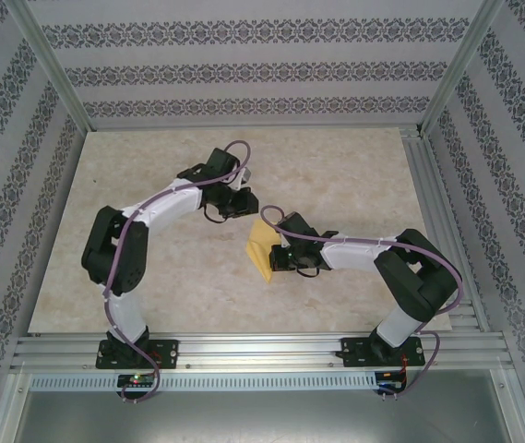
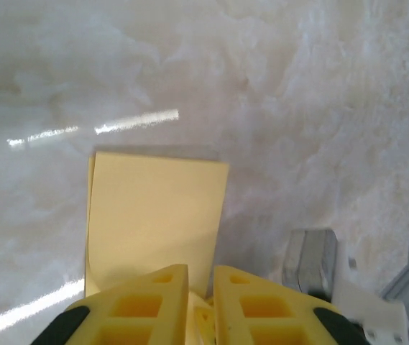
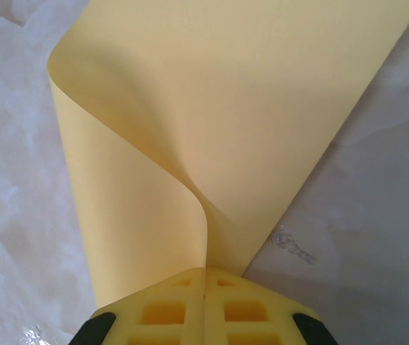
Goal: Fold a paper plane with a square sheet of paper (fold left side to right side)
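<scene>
I have the right gripper [image 3: 204,272] pinched fully shut on the near edge of the square sheet of paper [image 3: 247,108]. The sheet lies low over the table ahead of its fingertips and curls over to its left in a soft, uncreased loop. I read that as the flap meant to go across for the fold, held down close to the table. The left gripper [image 2: 200,269] is up above the table with its jaws parted by only a narrow slit, gripping nothing that I can see. The sheet's flat part lies on the table [image 2: 312,108] just ahead of and partly beneath its fingers, so I judge it is coming in to take hold of that side
</scene>
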Robot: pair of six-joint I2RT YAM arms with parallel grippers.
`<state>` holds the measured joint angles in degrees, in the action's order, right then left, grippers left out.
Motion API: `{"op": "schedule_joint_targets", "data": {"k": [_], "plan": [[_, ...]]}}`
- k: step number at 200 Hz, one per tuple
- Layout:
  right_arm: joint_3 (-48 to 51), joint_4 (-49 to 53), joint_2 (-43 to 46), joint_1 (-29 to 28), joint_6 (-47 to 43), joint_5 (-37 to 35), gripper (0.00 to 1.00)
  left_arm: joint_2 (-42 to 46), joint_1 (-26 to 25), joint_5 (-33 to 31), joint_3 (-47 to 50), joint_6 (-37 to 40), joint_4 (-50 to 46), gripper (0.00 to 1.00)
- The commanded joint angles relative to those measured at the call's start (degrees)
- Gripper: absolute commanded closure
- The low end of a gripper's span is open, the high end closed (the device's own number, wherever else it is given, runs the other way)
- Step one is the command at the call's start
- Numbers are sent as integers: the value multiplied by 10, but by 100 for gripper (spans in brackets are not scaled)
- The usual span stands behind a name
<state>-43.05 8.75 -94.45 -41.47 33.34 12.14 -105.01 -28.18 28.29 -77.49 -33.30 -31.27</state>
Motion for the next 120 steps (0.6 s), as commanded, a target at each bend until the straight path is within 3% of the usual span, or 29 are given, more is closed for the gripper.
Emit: {"op": "schedule_joint_targets", "data": {"k": [1, 39, 120], "plan": [[4, 36, -26, -2, -2, -5, 99, 29, -4, 34, 70, -22, 40, 85], [4, 38, -25, -4, -5, -5, 99, 55, -32, 66, 152, -71, 117, 87], [3, 38, -27, -4, -5, -7, 99, 14, -80, 46, 170, -119, 165, 87]]}}
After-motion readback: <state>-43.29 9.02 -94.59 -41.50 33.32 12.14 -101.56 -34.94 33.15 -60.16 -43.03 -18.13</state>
